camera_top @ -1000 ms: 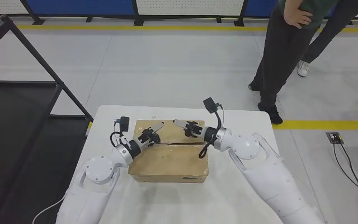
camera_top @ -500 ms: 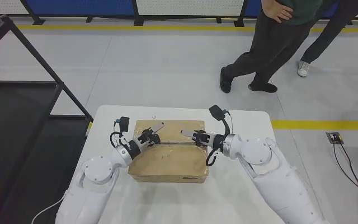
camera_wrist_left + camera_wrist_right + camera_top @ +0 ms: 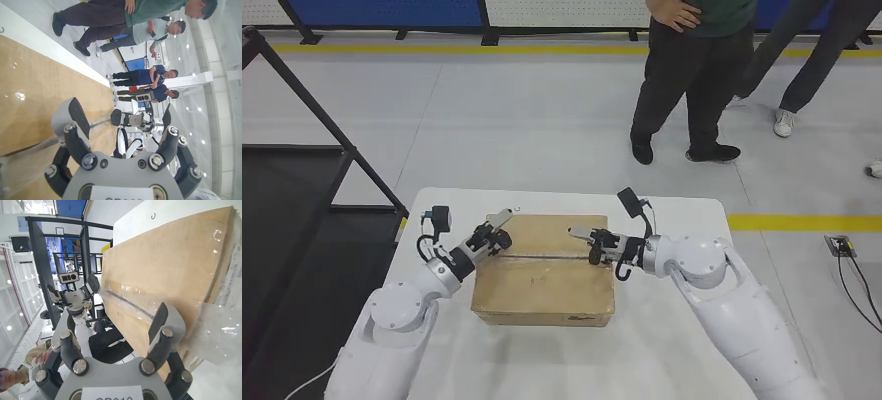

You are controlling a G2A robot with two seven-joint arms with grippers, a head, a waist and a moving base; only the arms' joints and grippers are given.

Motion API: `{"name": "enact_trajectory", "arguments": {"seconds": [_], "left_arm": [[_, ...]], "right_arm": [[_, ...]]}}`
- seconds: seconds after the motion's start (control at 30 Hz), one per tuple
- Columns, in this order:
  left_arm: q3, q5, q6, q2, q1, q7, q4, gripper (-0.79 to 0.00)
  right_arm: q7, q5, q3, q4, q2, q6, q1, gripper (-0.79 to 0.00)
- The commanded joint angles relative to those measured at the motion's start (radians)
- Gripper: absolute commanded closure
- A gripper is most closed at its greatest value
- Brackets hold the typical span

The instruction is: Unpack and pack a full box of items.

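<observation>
Table (image 3: 667, 335) was white, directly under the box (image 3: 542, 285), with bare top showing on every side of the box. Box was brown cardboard and closed, both top flaps down and meeting at a centre seam that ran between the two grippers.

Left gripper (image 3: 497, 228) sat at the box's left end, in line with the seam. Jaws were spread wide, nothing in them. One finger hung over the box top just beside the seam, the other was out past the box edge. Couldn't tell whether the near finger touched the cardboard.

Right gripper (image 3: 587, 243) was at the box's right end, facing the left one across the lid. Jaws were also wide apart and held nothing. One pad was at the box's top edge near the seam, the other was clear of the box. Contact was unclear there too.

Tape (image 3: 136, 308) was clear and glossy, laid along the seam, wrinkled, and folded down over the box's right end.
</observation>
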Motion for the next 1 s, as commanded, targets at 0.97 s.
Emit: {"name": "enact_trajectory", "arguments": {"seconds": [0.97], "left_arm": [[-0.331,-0.147,-0.089,0.043,0.248,0.050,-0.022,-0.785]], "right_arm": [[-0.155,0.236,-0.304,0.299,-0.192,-0.159,0.190,-0.785]]}}
